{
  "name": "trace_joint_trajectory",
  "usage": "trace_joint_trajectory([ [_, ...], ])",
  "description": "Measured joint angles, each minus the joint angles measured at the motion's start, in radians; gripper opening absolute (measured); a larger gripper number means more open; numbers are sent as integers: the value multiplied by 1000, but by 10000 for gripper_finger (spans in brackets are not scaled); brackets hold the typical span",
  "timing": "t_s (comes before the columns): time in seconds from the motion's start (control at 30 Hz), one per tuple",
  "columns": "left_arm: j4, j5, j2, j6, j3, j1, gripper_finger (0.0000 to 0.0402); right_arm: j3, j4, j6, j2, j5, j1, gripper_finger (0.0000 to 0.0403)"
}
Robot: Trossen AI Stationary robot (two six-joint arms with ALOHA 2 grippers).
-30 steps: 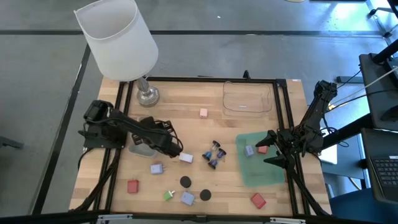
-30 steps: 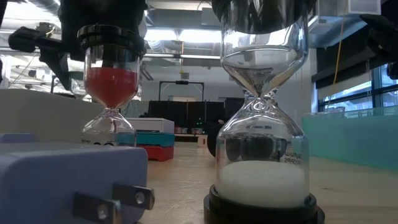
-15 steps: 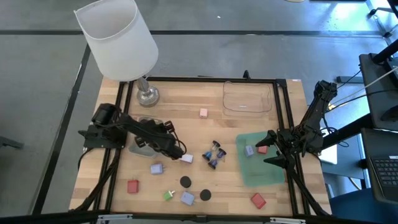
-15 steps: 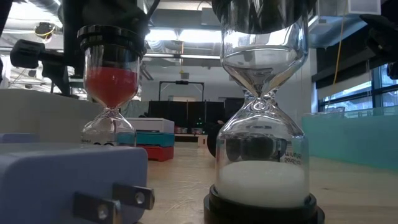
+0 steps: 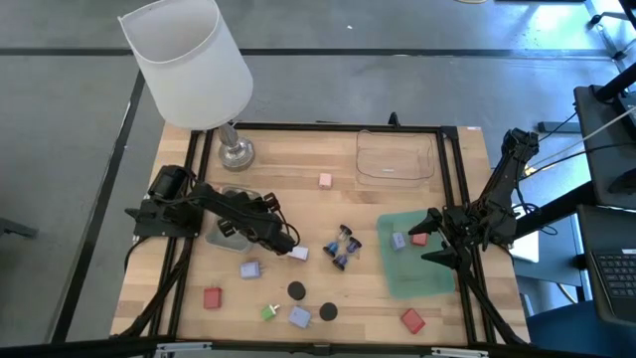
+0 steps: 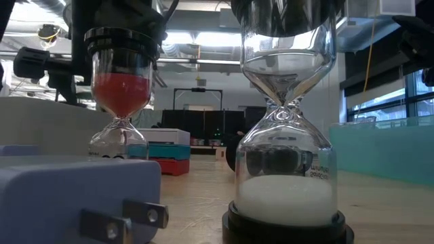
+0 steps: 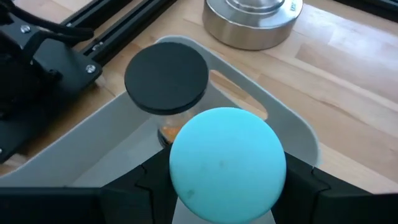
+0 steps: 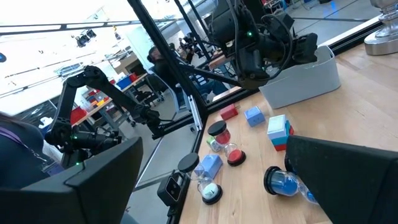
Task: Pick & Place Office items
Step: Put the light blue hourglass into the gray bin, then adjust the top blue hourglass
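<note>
I begin with what I cannot see well. In the low view two hourglasses stand very close to the camera, one with red sand [image 6: 121, 102] and one with white sand [image 6: 285, 135]. A lilac plug block [image 6: 74, 196] is cut off at the corner. Together they hide part of the table. In the high view the left arm's end is one dark mass over the grey tray [image 5: 215, 238], so I cannot make out its fingers there.

The left wrist view helps. The left gripper [image 7: 227, 183] is clenched on a teal piece [image 7: 227, 162] with a round top. A dark finger presses at each side, and the lower part of the piece is hidden. The piece hangs over the grey tray. In this tray, just beyond it, lies a black cap [image 7: 166, 79] with something orange under it that I cannot identify. The lamp base [image 7: 252, 22] stands near, outside the tray.

The right gripper [image 5: 430, 237] hovers at the edge of the green tray [image 5: 417, 278], its fingers spread wide with nothing between them. Just beside it, in this tray, lie a lilac block [image 5: 398, 241] and a red block [image 5: 418, 239].

The other items are scattered on the wood between the arms. There is a pink block [image 5: 325, 181], a red block near the front [image 5: 212, 297] and a green bit [image 5: 269, 312].
</note>
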Motion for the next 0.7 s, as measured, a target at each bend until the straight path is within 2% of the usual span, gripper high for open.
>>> trace_joint_trajectory([
  [0.23,12,-25,0,-2,0,8,202,0,0,0,0,0,0,400],
  [0.7,-46,-58,-8,5,30,11,296,0,0,0,0,0,0,400],
])
